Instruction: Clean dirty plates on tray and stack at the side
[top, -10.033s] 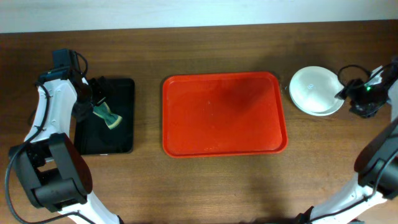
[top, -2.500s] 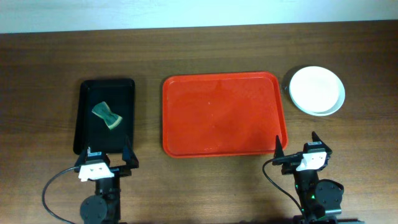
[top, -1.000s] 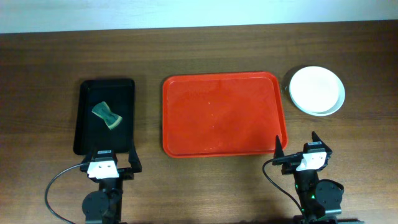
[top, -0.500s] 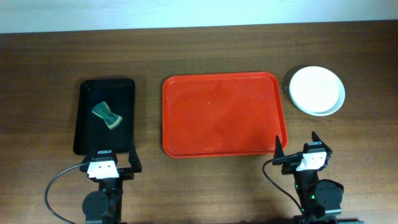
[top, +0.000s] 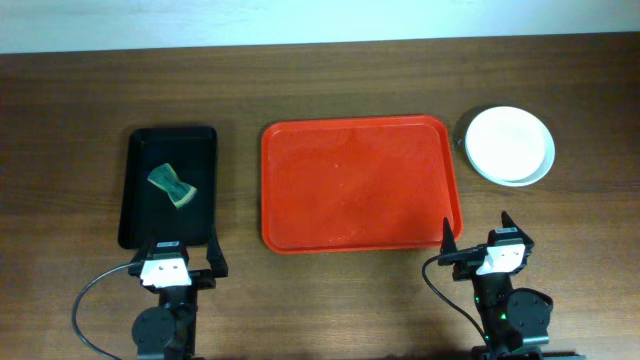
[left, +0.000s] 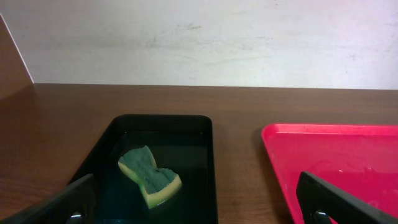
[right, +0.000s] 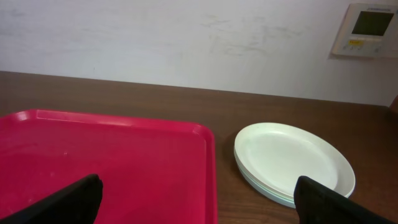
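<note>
Left claw: my left gripper (top: 182, 255) has its fingers spread wide with nothing between them. It is raised, just off the near left corner of the tray (top: 360, 123).
Right claw: my right gripper (top: 476, 243) is spread just as wide and also empty, at the tray's near right corner.
Tray: red, lying flat in the middle of the table (top: 320, 310). I see no plate on it, only bare plastic with a faint wet sheen in the wrist views.
Plates: the plates (top: 510, 146) sit in one neat stack on the wood just beyond the tray's far right corner, close to it but not touching. The top face looks white and clear of smears. I can't count the layers for sure.
Sponge: the green sponge (top: 172, 186) lies in the black tray (top: 170, 130), left of the red tray.
Done: by my reading, the wiping and stacking are finished.
Left: nothing I can see, and both arms look parked.
</note>
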